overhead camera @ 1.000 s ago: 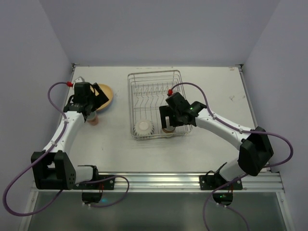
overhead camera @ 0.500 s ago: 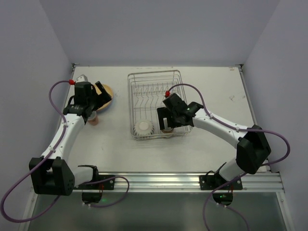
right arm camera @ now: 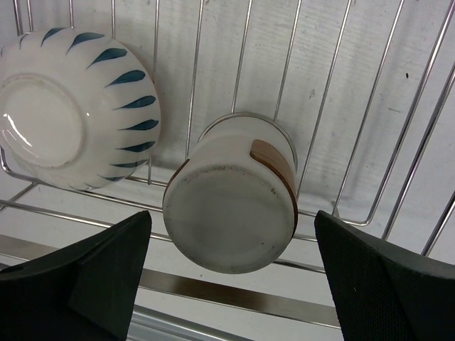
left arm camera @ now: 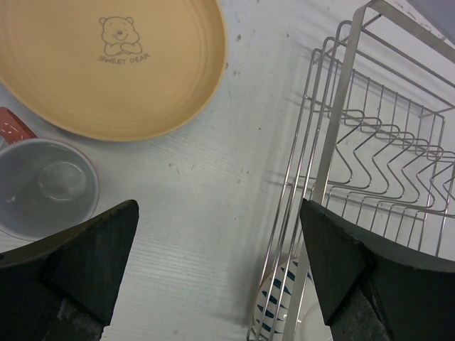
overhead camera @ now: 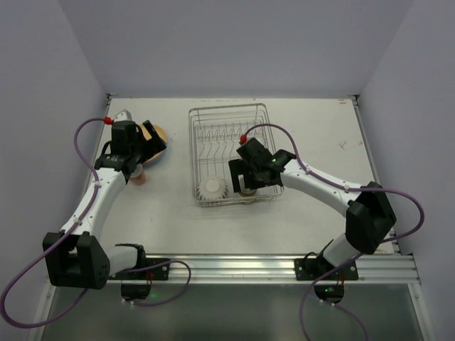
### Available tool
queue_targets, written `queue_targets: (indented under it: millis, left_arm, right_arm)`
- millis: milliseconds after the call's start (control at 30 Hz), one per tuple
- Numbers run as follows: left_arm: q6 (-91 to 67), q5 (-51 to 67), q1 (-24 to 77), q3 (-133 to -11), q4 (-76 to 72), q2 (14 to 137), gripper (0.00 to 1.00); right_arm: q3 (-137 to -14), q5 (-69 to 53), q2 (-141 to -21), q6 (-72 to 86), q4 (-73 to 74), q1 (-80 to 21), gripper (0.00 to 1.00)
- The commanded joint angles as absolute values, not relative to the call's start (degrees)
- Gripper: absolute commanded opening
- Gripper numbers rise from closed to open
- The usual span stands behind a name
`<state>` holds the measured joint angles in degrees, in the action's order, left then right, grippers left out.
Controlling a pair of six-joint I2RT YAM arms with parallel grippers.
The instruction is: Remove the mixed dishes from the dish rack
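Dish rack (overhead camera: pixel 231 153): a silver wire basket standing in the middle of the pale surface (overhead camera: pixel 320 135), its row of upright prongs running across the far half.

White ribbed bowl (right arm camera: pixel 75 106): upside down in the near left corner of the rack, foot ring facing up, with blue teardrop marks round its side.

Brown-and-cream cup (right arm camera: pixel 231 206): also inside the rack at its near end, base up, just to the right of the bowl. I cannot tell whether the two touch.

Right hand (right arm camera: pixel 231 284): hanging directly over the cup. Its two fingers are spread wide, one on each side of the cup and clear of it. It has hold of nothing.

Yellow-orange plate (left arm camera: pixel 106 64): lying flat on the surface, well to the left of the rack, with a small bear drawing and the words "SWEET BEAR" on its face.

Pink mug (left arm camera: pixel 43 188): upright on the surface just beside the near rim of the plate, its handle pointing toward the plate.

Left hand (left arm camera: pixel 220 270): up above the surface, between the plate and the rack's left wall. The fingers are far apart, with only bare surface between them.

Arms: the left one reaches up along the left side, and the right one bends in from the right across the rack's near corner.
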<state>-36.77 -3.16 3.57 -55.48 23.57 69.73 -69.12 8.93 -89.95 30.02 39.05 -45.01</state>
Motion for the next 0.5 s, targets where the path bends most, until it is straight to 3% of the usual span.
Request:
queue_targets:
  millis: [0,267,467]
  left_arm:
    - [-35.16,-2.55,4.22,-56.87,21.71,68.55,1.00]
    - [-34.72,-2.90,4.39,-56.43,21.71,68.56,1.00]
    - [-34.54,-2.90,4.57,-56.34,21.71,68.38,1.00]
  right_arm:
    - [-71.81,9.49,-90.70,30.23,40.17,-45.88,0.99]
    - [-72.33,12.30,-93.34,31.11,41.04,-46.93,0.98]
    - [-72.69,13.53,-94.13,31.46,41.57,-47.02,0.82]
